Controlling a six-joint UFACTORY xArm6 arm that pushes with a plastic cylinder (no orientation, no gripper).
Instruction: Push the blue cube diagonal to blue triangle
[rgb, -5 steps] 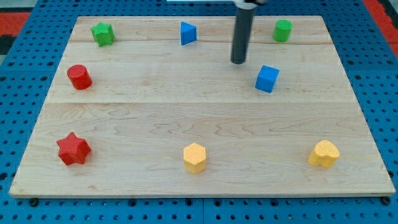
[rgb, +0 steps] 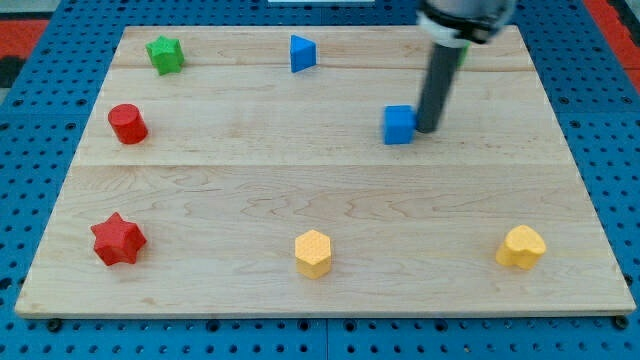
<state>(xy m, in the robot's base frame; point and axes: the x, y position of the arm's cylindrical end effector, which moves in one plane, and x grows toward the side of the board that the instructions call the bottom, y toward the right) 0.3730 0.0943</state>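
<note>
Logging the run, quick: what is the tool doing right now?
My tip: no jaws, holds nothing; pressed against the view's right side of the blue cube.

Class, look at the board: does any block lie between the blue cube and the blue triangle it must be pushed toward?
No. The wood between the blue cube and blue triangle holds no block. My tip touches the cube's right side.

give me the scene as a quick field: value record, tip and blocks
tip: my tip at the right side of the blue cube, touching or nearly so
blue triangle: near the view's top, up-left of the cube
green star: top left
red cylinder: left
red star: bottom left
yellow hexagon: bottom middle
yellow heart-like block: bottom right
board: wooden
</note>
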